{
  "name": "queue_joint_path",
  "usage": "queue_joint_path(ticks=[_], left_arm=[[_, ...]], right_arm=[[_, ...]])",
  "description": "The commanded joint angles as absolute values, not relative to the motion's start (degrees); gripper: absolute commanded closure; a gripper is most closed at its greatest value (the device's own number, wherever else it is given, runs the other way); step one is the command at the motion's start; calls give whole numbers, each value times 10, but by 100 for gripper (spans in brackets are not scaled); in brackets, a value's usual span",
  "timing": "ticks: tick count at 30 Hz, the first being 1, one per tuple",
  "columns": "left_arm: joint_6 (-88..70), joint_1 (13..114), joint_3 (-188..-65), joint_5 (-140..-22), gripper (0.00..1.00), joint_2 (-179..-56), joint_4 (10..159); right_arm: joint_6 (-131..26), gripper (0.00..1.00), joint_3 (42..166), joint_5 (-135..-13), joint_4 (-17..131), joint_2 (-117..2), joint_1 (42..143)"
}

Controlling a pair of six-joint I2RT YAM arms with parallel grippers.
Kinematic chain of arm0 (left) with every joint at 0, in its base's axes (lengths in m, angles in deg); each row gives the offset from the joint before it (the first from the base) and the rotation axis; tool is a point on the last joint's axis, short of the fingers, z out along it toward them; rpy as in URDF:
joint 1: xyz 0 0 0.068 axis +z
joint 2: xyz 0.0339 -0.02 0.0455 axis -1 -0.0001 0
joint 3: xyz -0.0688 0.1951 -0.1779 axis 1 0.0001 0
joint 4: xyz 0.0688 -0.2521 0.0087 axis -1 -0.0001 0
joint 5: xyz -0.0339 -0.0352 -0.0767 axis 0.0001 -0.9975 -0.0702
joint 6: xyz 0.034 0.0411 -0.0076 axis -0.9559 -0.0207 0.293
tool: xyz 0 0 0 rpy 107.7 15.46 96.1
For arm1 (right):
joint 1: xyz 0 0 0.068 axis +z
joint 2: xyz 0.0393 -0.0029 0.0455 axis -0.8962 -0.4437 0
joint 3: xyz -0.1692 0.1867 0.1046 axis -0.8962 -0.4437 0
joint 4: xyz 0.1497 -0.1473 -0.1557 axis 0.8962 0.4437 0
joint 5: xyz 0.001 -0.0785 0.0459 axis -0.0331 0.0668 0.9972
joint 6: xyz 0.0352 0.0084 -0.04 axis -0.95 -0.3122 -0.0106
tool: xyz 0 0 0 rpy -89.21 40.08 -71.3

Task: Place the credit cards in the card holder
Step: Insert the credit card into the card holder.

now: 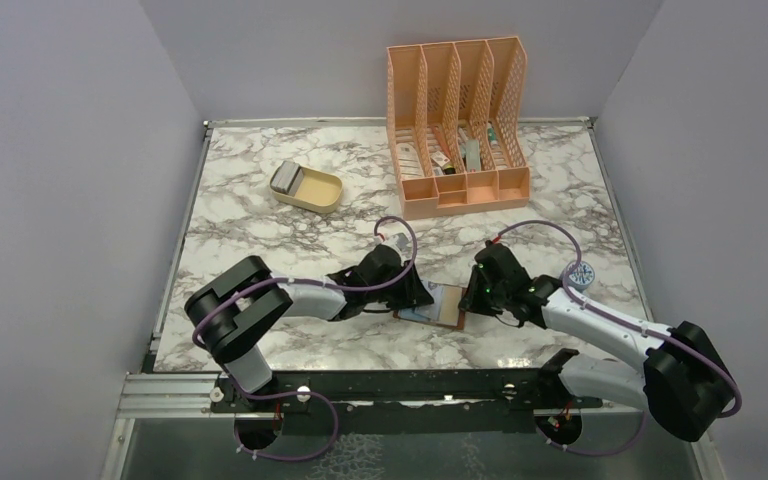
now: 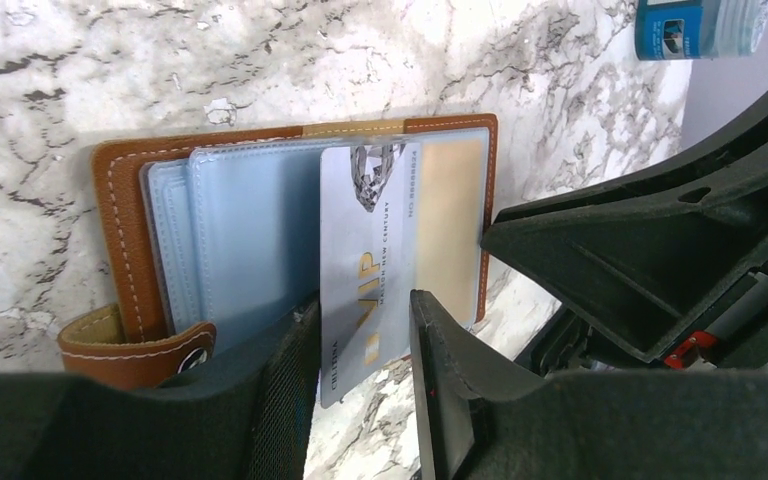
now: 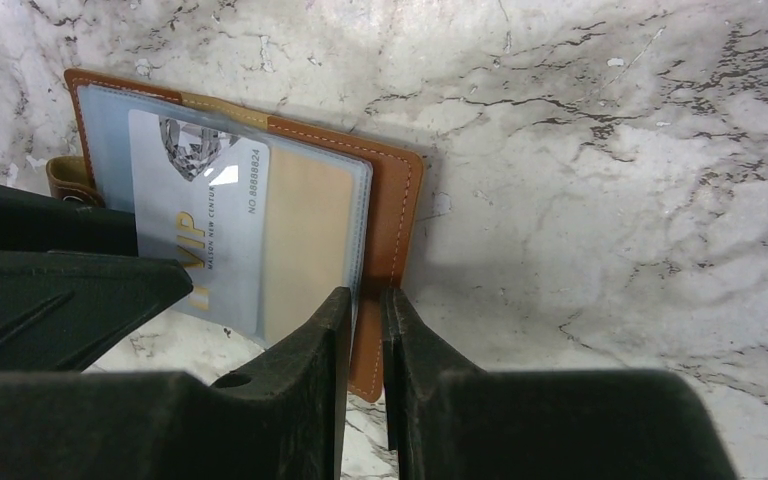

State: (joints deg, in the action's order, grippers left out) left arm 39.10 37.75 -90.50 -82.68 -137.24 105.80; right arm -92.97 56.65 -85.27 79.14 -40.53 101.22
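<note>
The card holder (image 1: 442,305), brown leather with pale blue sleeves, lies open on the marble between my two grippers. It shows in the left wrist view (image 2: 125,200) and the right wrist view (image 3: 395,200). A silver VIP credit card (image 2: 370,230) is partly inside its clear sleeve (image 3: 195,230), and its near end sticks out. My left gripper (image 1: 418,296) is open, its fingers either side of that end (image 2: 363,298). My right gripper (image 1: 472,298) is shut on the holder's leather edge (image 3: 365,300). More cards stand in the beige tray.
A tall peach four-slot file organiser (image 1: 460,125) stands at the back. A beige oval tray (image 1: 310,188) lies at the back left. A small blue and white round container (image 1: 580,275) sits behind my right arm and shows in the left wrist view (image 2: 695,25).
</note>
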Motion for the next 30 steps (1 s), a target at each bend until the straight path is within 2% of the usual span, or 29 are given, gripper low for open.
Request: queue_joint_path(ticks=[1, 5, 17, 30], left_arm=[[362, 374, -923, -779, 60, -1348, 989], [348, 372, -934, -753, 60, -1339, 957], [348, 356, -950, -770, 63, -1368, 965], [334, 337, -976, -781, 70, -1388, 988]], right_arm=[[-929, 82, 562, -849, 785, -409, 1016], [-930, 82, 557, -844, 773, -416, 1016], [-931, 85, 547, -837, 757, -423, 1016], [-931, 85, 535, -831, 730, -427, 1016]])
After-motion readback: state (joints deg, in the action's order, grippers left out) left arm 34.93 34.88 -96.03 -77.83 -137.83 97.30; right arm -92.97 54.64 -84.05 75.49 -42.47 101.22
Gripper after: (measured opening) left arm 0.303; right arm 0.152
